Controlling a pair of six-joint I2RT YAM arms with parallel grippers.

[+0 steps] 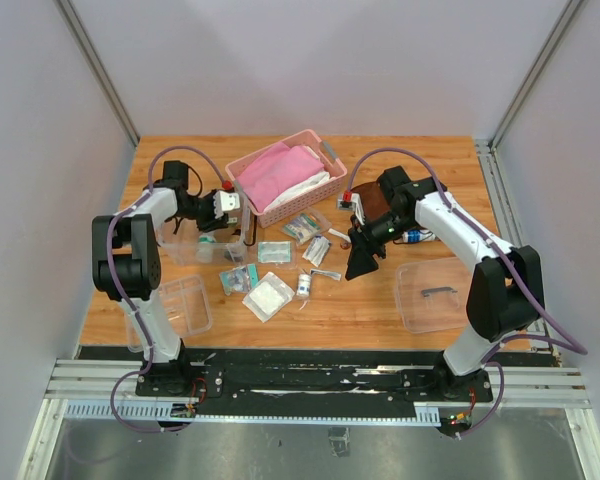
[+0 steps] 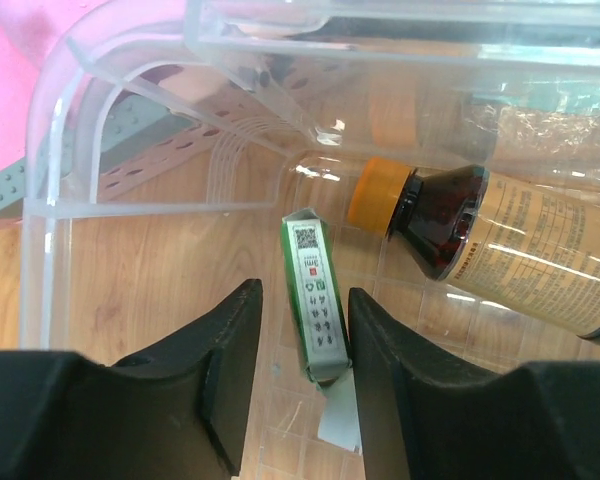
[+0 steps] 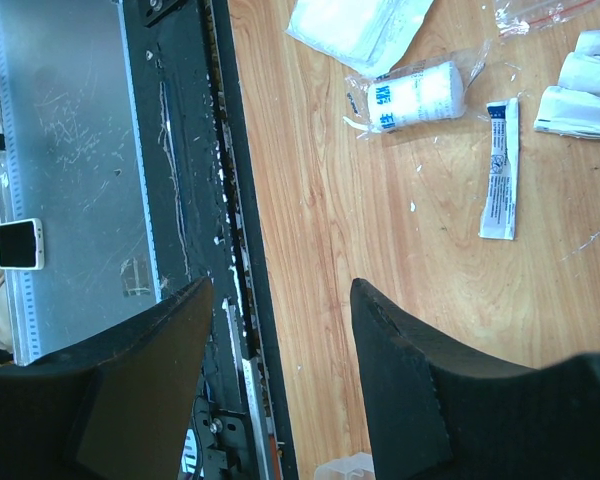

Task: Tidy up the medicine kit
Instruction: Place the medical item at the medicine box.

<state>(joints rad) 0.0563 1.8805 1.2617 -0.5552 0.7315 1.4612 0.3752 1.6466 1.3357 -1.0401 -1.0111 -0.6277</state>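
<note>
Left pincer (image 2: 302, 292) astride green carton (image 2: 311, 262)

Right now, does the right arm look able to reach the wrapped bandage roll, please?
Probably yes: the right arm hovers with jaws open and empty, and the bandage roll lies in the open on the table, with nothing across the way.

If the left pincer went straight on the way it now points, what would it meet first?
The green carton, which lies between the fingers of the left pincer inside the clear box. Beyond it comes probably the box's floor, though depth is hard to judge from the wrist view.
</note>
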